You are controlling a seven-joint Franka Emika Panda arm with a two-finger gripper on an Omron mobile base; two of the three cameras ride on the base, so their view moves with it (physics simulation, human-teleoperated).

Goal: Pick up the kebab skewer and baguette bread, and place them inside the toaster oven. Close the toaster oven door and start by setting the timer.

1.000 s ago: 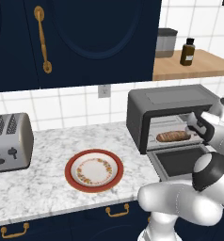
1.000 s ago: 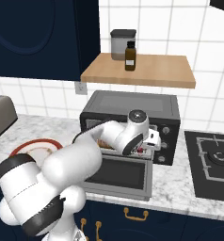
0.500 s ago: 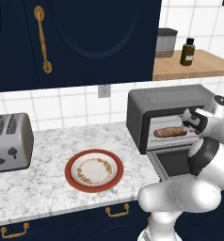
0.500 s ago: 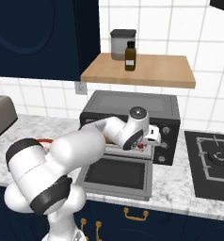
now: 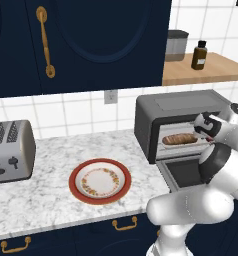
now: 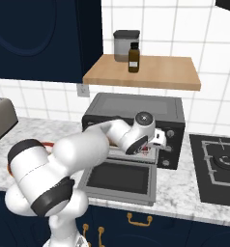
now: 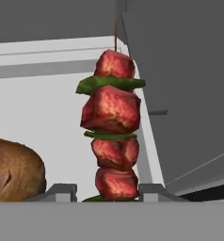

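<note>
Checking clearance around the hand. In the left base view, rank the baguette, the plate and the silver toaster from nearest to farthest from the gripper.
1. baguette bread: inside the toaster oven, just left of the gripper.
2. plate: on the counter, left of the oven and nearer the front edge.
3. silver toaster: at the counter's far left end.

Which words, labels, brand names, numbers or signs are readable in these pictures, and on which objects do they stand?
No readable text anywhere.
Brown bottle on the wooden shelf: label not legible.
Toaster oven knobs: markings too small to read.
Silver toaster and plate: no lettering; the plate carries only a floral pattern.
</note>
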